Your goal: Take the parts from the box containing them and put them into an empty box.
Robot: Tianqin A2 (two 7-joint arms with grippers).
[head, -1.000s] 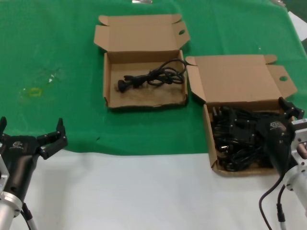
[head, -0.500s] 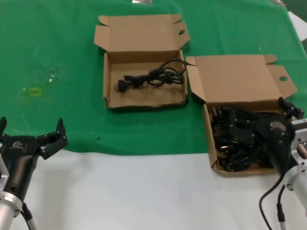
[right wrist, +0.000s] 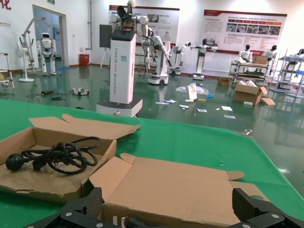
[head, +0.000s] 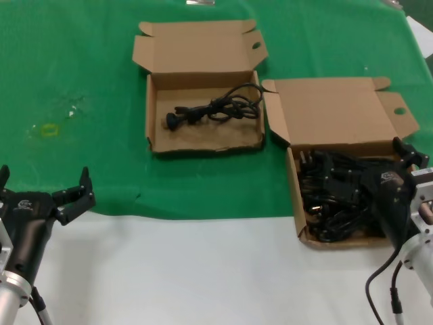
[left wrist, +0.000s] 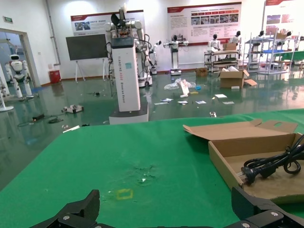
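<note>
The squarish box containing them (head: 295, 198) sits at the right, its tray heaped with black parts (head: 331, 193), lid (head: 333, 110) folded back. My right gripper (head: 373, 168) hangs over that heap, open, nothing between its fingers; in the right wrist view the gripper (right wrist: 171, 210) faces the lid (right wrist: 175, 183). The wide, shallow empty box (head: 203, 146) lies at the centre back with one black cable (head: 216, 108) in it, also seen in the wrist views as cable (right wrist: 57, 154) and cable (left wrist: 273, 163). My left gripper (head: 42, 179) waits open at the near left.
A green cloth (head: 81, 61) covers the far part of the table; the bare white tabletop (head: 203, 271) runs along the near edge. A small yellow mark (head: 49, 128) lies on the cloth at the left. A white patch (head: 421, 30) shows at the far right corner.
</note>
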